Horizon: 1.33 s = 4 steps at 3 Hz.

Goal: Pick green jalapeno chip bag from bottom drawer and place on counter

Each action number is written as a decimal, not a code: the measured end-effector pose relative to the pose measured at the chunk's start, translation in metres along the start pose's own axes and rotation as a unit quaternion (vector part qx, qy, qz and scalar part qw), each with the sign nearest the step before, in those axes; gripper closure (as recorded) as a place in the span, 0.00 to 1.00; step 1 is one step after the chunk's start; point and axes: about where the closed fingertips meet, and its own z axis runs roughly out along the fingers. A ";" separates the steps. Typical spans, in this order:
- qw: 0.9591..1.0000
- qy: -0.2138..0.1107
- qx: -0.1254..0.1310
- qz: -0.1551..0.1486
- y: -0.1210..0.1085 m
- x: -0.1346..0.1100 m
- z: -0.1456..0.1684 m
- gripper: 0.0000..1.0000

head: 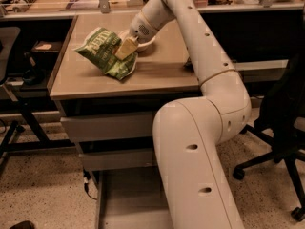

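1. Arm: the white arm (209,66) rises from the lower centre of the camera view, bends at an elbow on the right side and reaches back to the left over the counter (164,75).

2. End effector: the gripper (125,49) sits over the rear half of the counter, left of centre. Its tan fingers (127,45) point down and to the left. They are opening at the right edge of the green jalapeno chip bag (101,49), no longer pinching it.

3. Task object: the green jalapeno chip bag is on the counter, not in the drawer. Its lower left part rests on the surface. Its printed face is turned up and toward the left. The lighter green end lies nearest the front edge of the counter but stops well short of it.

4. Cabinet: 2 grey drawers, the upper (109,127) and the middle (119,159), are closed below the counter. The bottom drawer (136,194) is pulled out toward the camera. Its flat grey floor is visible left of the arm; the arm hides its right part.

5. Surroundings: a dark office chair (286,123) stands on the speckled floor to the right of the cabinet.
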 end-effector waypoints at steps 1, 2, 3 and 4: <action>1.000 0.000 0.000 0.000 0.000 0.000 0.000 0.34; 1.000 0.000 0.000 0.000 0.000 0.000 0.000 0.11; 1.000 0.000 0.000 0.000 0.000 0.000 0.000 0.00; 1.000 0.000 0.000 0.000 0.000 0.000 0.000 0.00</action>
